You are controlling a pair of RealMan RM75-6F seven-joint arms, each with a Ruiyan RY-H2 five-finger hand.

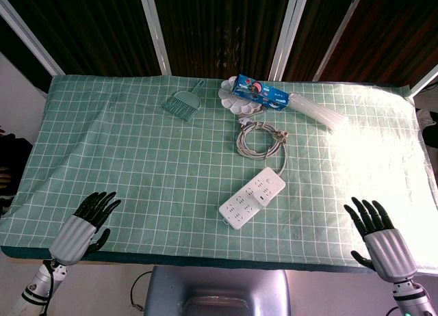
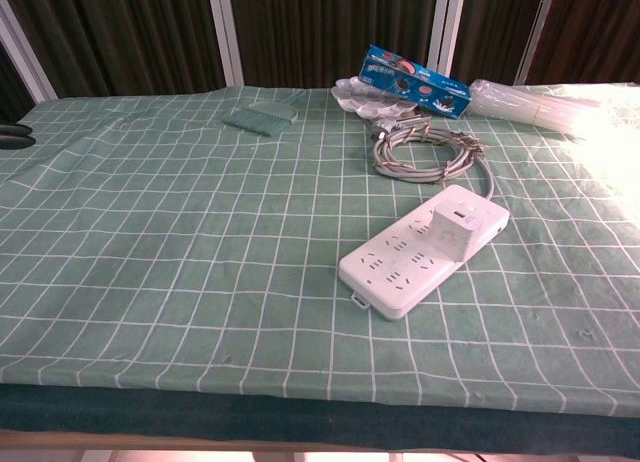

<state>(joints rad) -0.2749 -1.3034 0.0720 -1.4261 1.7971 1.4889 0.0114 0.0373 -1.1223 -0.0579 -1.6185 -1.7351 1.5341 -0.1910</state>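
Both your hands sit at the near table edge, w/ nothing in them. Your left hand [image 1: 83, 224] is at the near-left corner, fingers spread a bit and pointing away from you over the cloth [image 1: 123, 159]; it holds nothing. Your right hand [image 1: 378, 235] is at the near-right edge, fingers fanned apart, palm empty too. Only your left hand's fingertips show in the chest view, so both hands are prob. parked low and wide to keep the work area unobstructed.

Nearest thing to them is the power strip [image 1: 252, 197], lying flat and diagonal near the table's middle, between the two hands and somewhat closer to your right one, well apart from both. It's white, long, w/ rows of sockets on the near part and a raised block w/ what looks like a small port on the far end. Its cord [image 1: 259, 136] runs from the far end to a loose coil just behind it, bundled prob. so it doesn't trail across the table.

Along the far edge: a small green brush [image 1: 183, 102], a white tray [image 1: 236, 104] w/ a blue box [image 1: 260, 93] resting on it, and a clear packet [image 1: 321, 113] just right of those, washed out by glare.
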